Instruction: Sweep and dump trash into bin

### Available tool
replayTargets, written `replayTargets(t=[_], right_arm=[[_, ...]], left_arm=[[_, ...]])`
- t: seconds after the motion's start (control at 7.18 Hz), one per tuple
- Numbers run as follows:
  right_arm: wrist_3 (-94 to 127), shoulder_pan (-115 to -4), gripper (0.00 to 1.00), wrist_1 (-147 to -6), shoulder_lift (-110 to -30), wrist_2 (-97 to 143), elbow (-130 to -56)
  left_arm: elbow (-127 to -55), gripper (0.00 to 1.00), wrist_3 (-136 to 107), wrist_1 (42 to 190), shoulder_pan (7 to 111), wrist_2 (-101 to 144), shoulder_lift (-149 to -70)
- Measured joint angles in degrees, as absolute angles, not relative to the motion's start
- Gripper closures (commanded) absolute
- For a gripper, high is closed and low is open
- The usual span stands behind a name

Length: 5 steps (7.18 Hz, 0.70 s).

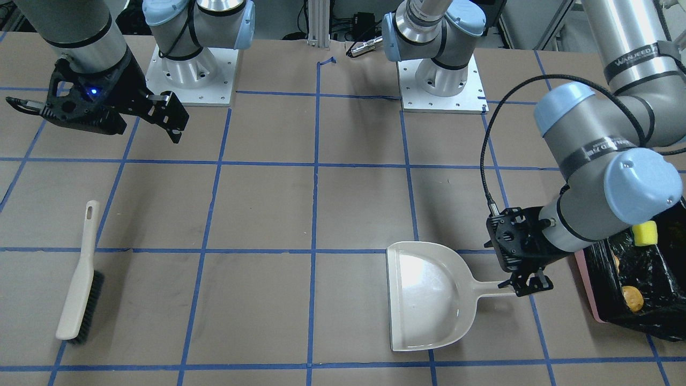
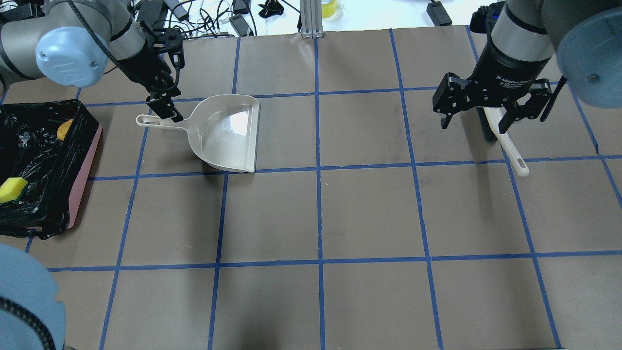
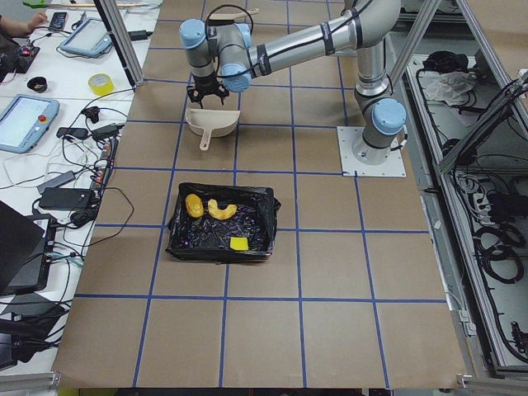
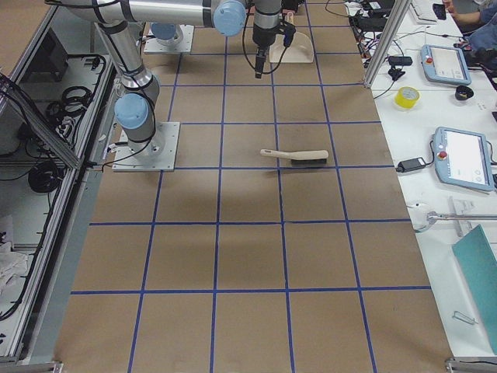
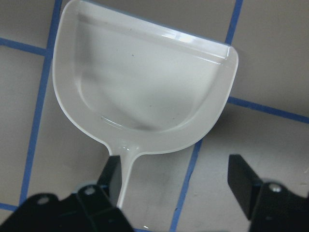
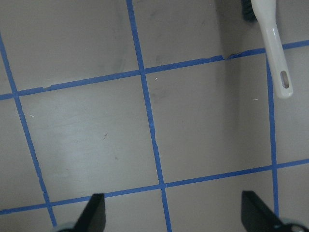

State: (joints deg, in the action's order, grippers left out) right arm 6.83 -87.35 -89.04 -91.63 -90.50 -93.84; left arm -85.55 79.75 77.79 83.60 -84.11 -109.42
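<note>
At the left end of the table (image 2: 369, 214), the pink bin (image 2: 82, 160), lined with a glossy black bag, holds the trash: a yellow-and-green sponge cube (image 2: 12, 189), a golden-brown lump (image 2: 64, 130) and a pale curved rind (image 3: 221, 209). Near it, the left claw (image 2: 165, 109) hangs spread apart over the handle of the beige dustpan (image 2: 223, 131), one finger (image 5: 112, 176) just beside the handle. Well apart, across the blue-taped surface, the right claw (image 2: 474, 114) hovers, spread wide, above the black-bristled brush (image 1: 80, 279), which lies flat.
</note>
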Motion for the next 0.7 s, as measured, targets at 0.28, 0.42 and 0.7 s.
replayTargets(t=[0.28, 0.42, 0.7], right_arm=[[6.80, -87.36, 0.00, -89.11, -91.64, -90.45, -93.86], [6.78, -87.36, 0.00, -89.12, -91.66, -90.44, -93.87], [6.54, -87.36, 0.00, -89.06, -91.62, -90.44, -93.87]], left_arm=[[-86.08, 0.15, 62.79, 78.58, 88.09, -84.42, -106.80], [-86.22, 0.15, 53.99, 78.82, 89.79, -84.50, -105.85], [-86.70, 0.11, 38.62, 79.45, 91.54, -84.46, -104.00]])
